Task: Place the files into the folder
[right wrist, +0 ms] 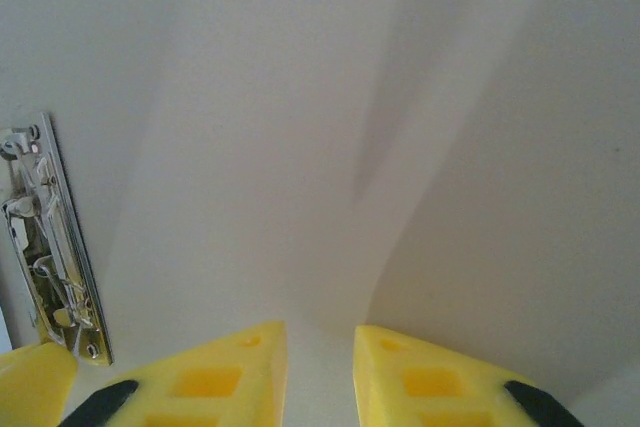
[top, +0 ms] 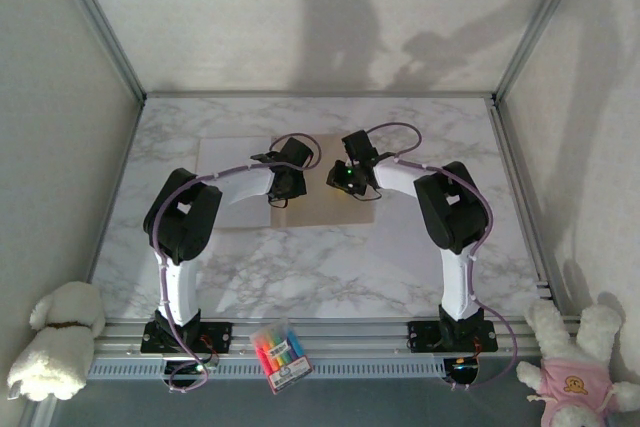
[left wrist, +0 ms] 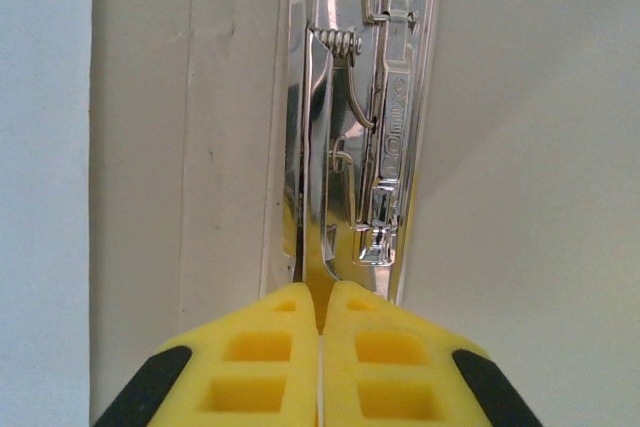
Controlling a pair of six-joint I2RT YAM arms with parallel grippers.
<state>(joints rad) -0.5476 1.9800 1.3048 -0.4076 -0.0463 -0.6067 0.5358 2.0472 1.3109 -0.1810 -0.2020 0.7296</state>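
- The left gripper (left wrist: 322, 292) has blocky yellow jaws that look like foam, with square recesses and black patches on the outer flanks. They are pressed together with only a thin seam between them, and I can't make out anything caught in it.
- Straight ahead of those jaws, just beside their tips, runs the clip (left wrist: 365, 147). It is a long chrome lever mechanism, mirror-bright, with a small coil spring, and its near end reflects the yellow.
- The right gripper (right wrist: 320, 332) has the same yellow jaws, but spread with a clear gap. They hang over the folder leaf to the right of the clip and pinch nothing.
- The folder (top: 320, 209) lies open and flat with the clip along its crease. It is matte tan card from above, and paler with soft shadows up close.
- The files (top: 235, 182) lie flat to the left of the clip as a plain, smooth white rectangle. Their right edge reaches in near the left jaws, but they sit between neither pair. I can't tell how many sheets there are.
- The table (top: 300, 267) under the folder is smooth, with white-grey marble veining.
- Counted: two arms, two pairs of jaws, one folder, one clip and one white rectangle of paper.
- Well away from the clip, along the near rail, sit one pack of bright marker pens (top: 280, 352) and two plush toys. One is a white plush toy (top: 55, 337) at the left corner, the other a pink-dressed plush toy (top: 580, 359) at the right.
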